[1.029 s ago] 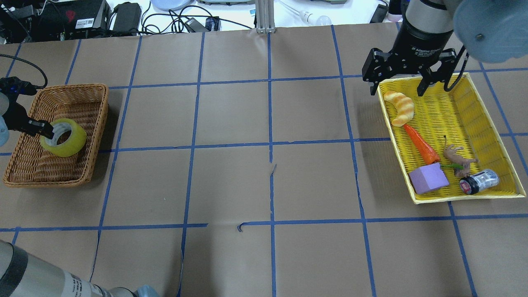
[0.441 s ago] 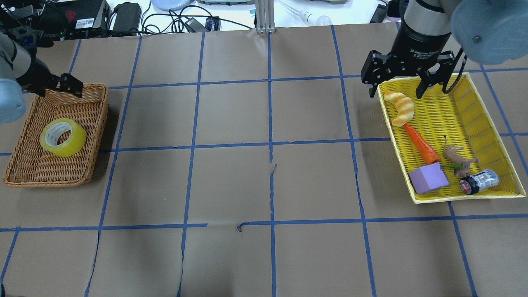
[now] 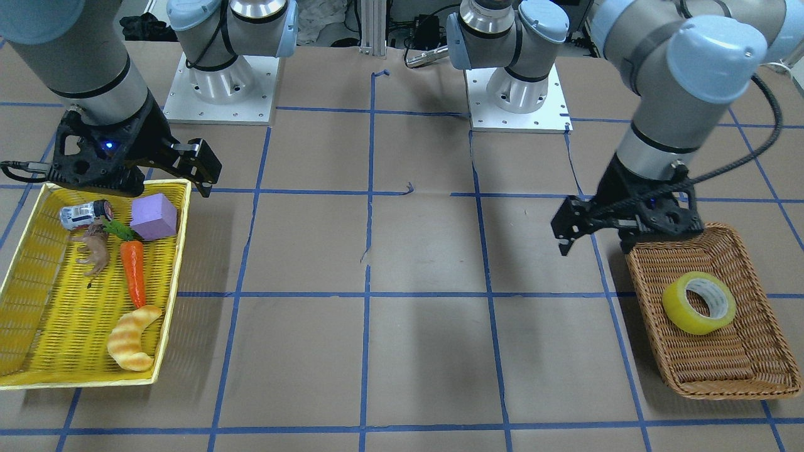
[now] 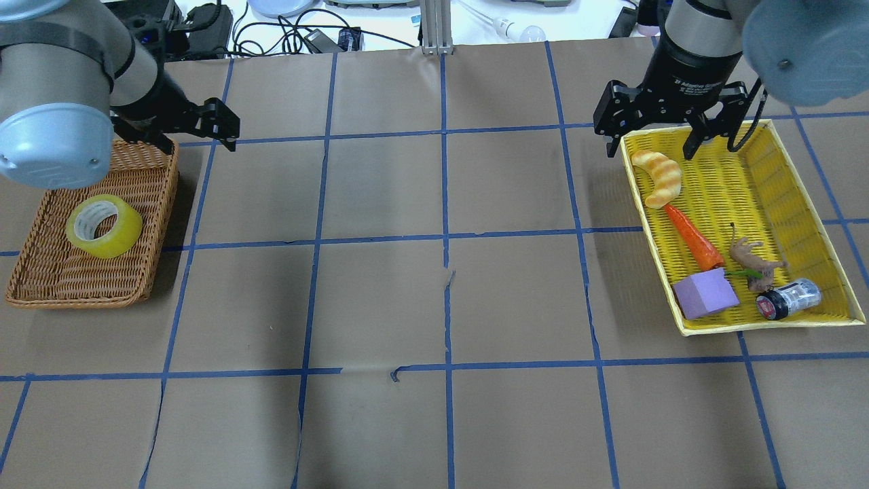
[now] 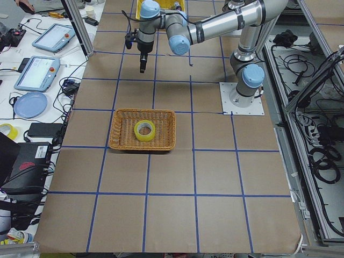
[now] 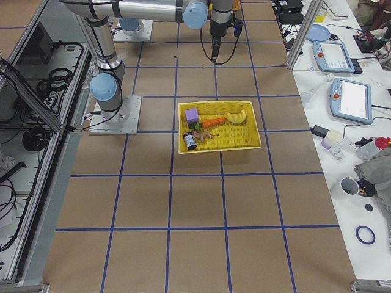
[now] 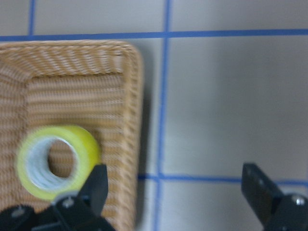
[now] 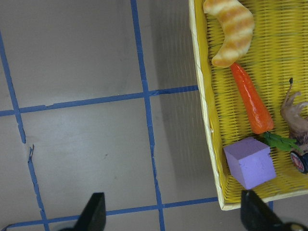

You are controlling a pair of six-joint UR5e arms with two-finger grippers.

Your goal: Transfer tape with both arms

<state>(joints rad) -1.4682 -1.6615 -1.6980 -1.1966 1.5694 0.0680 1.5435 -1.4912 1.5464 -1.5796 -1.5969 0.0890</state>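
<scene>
The yellow tape roll (image 4: pixel 104 226) lies flat in the wicker basket (image 4: pixel 81 278) at the table's left. It also shows in the front view (image 3: pixel 698 302) and the left wrist view (image 7: pixel 55 161). My left gripper (image 4: pixel 170 136) is open and empty. It hangs above the basket's far right corner, clear of the tape, as the front view (image 3: pixel 628 235) shows too. My right gripper (image 4: pixel 669 139) is open and empty above the far left corner of the yellow tray (image 4: pixel 767 326).
The yellow tray holds a croissant (image 4: pixel 657 176), a carrot (image 4: pixel 692 238), a purple block (image 4: pixel 706 293), a toy animal (image 4: pixel 753 261) and a small can (image 4: pixel 787 299). Cables and boxes (image 4: pixel 271 27) lie beyond the table's far edge.
My left gripper has pulled up and away from the tape, first to the basket's far side, then right to its far right corner. The tape has stayed in the basket. The right gripper barely moved.
</scene>
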